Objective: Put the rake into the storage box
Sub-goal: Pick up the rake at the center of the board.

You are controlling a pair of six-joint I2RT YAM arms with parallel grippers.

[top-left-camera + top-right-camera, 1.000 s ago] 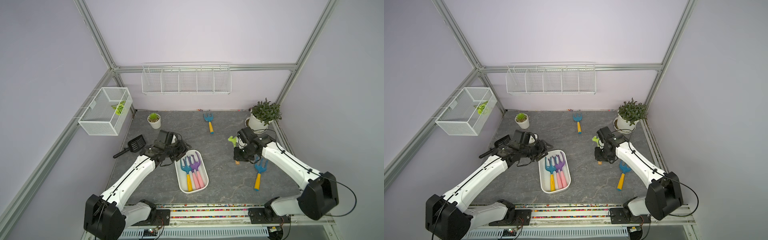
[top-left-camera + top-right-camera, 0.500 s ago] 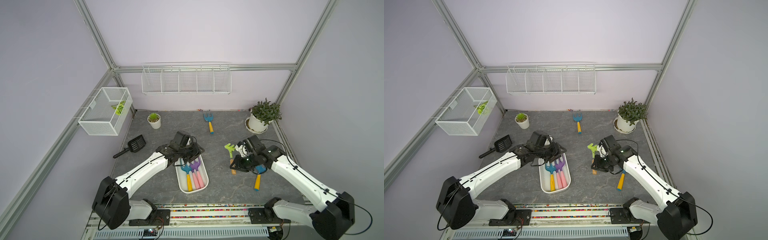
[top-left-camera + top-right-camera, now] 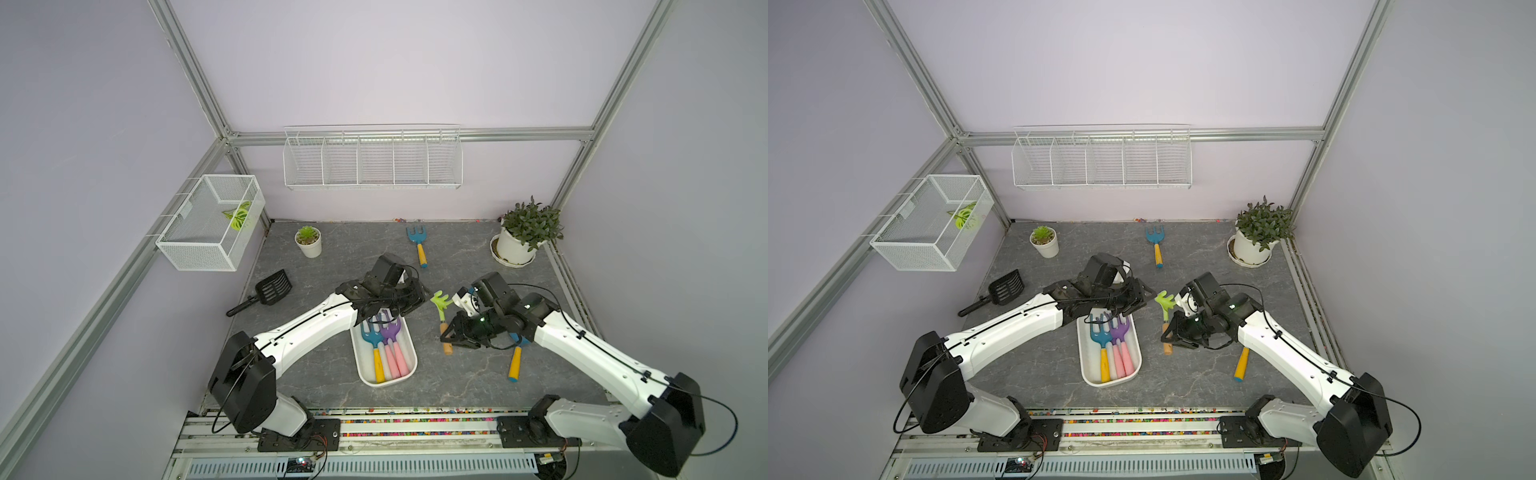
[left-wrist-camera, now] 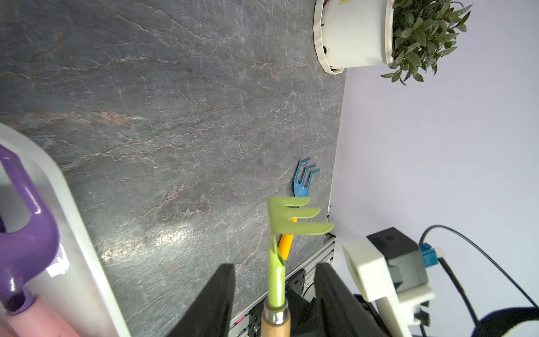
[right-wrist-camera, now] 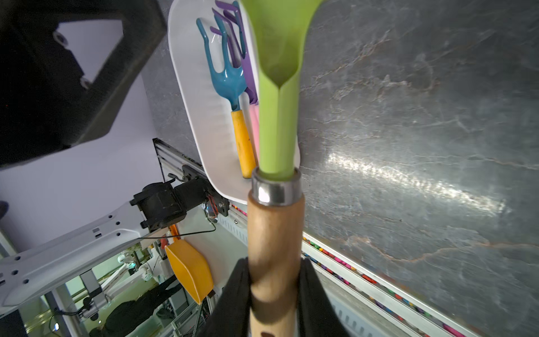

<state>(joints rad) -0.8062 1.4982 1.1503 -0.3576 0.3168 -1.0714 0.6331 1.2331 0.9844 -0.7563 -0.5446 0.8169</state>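
- At the left of the frame, a white mesh basket point(image 3: 199, 245) hangs on the wall with a green leaf point(image 3: 237, 216) inside.
- A black scoop point(image 3: 270, 291) lies on the gray surface point(image 3: 332, 257). A small potted plant point(image 3: 308, 243) stands further up the frame.
- The storage box point(image 3: 361, 361) sits in the lower middle. A blue rake with a yellow handle point(image 3: 376, 353) and purple rakes with pink handles point(image 3: 392, 345) lie in it.
- The left pincer point(image 4: 275, 267) is by the upper end of the box, next to the green rake's head. Its two black fingers are apart. The rake's green neck shows between them with a gap on each side.
- Another blue rake point(image 3: 417, 243) lies near the back wall.
- The green rake point(image 3: 443, 320) is just right of the box, not in it. Its head points up the frame.
- The right pincer point(image 5: 275, 280) is clamped on the green rake's wooden handle.
- A third blue rake point(image 3: 514, 365) lies partly under the right arm.
- A big potted plant point(image 3: 525, 237) stands at the right, by the back wall.
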